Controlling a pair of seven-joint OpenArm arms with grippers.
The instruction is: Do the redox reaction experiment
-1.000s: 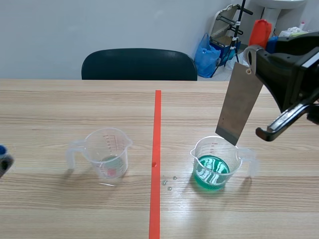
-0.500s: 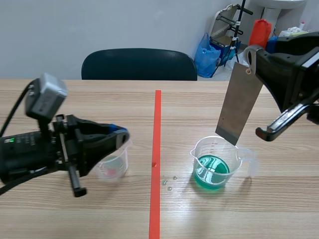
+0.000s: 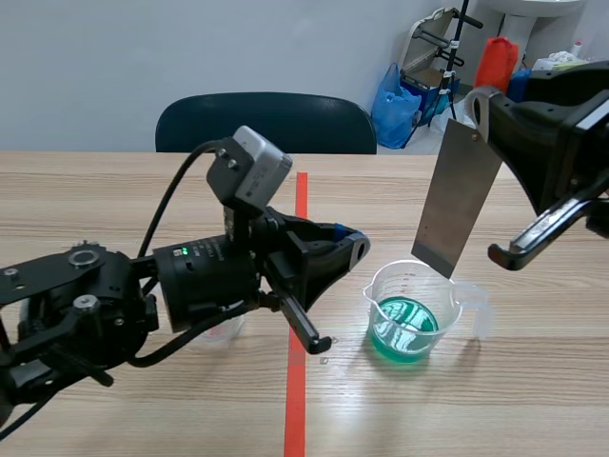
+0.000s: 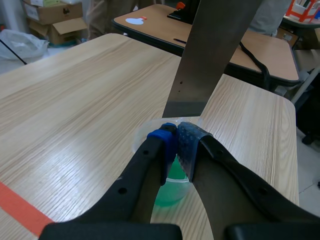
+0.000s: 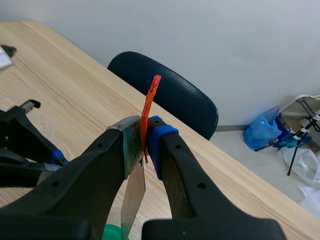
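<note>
Two hands. My left hand (image 3: 350, 248): fingers together, gripping nothing, near the cup of green liquid (image 3: 411, 319). My right hand (image 5: 142, 131): clamped on a metal strip (image 3: 458, 198) above that cup.

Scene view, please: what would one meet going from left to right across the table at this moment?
Left gripper → beaker of green liquid → metal strip, hanging from the right gripper.

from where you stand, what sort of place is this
Likely an office-like robot lab set up for a bench experiment: a pale wood-grain table, a clear plastic beaker of green liquid, and brown cardboard boxes nearby.
</note>
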